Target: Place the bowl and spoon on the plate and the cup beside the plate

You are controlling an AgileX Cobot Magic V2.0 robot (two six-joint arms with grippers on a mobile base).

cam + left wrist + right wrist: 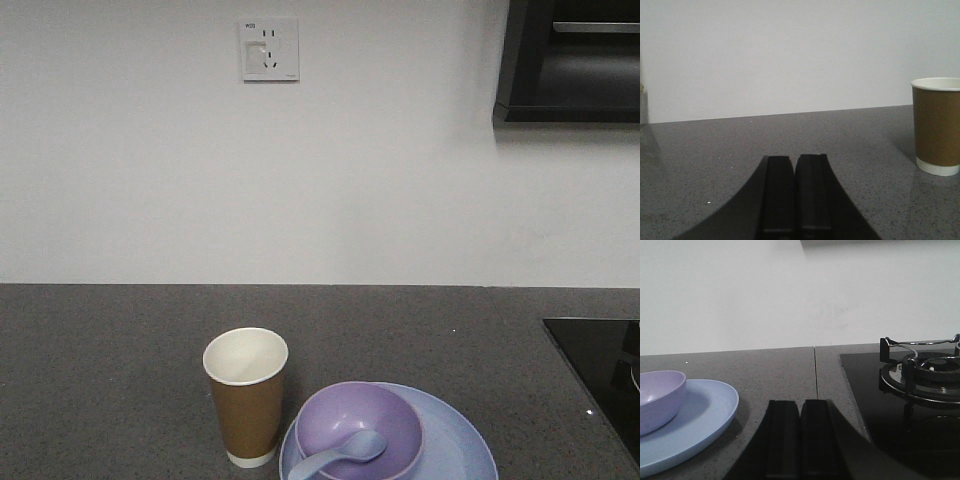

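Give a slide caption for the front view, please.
Spoon in bowl on plate, cup beside it.

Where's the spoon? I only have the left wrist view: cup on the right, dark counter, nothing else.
Observer: The spoon lies in the purple bowl, handle pointing toward the camera's lower left in the front view.
Operator: And the bowl?
Observer: It sits on the blue plate, toward the plate's left side.
Operator: Cup relative to the plate?
Observer: The cup stands upright just left of the plate in the front view; I can't tell if they touch.
Operator: Right end effector busy?
Observer: No. The right end effector is shut on nothing, low over the counter between the plate and a gas stove.
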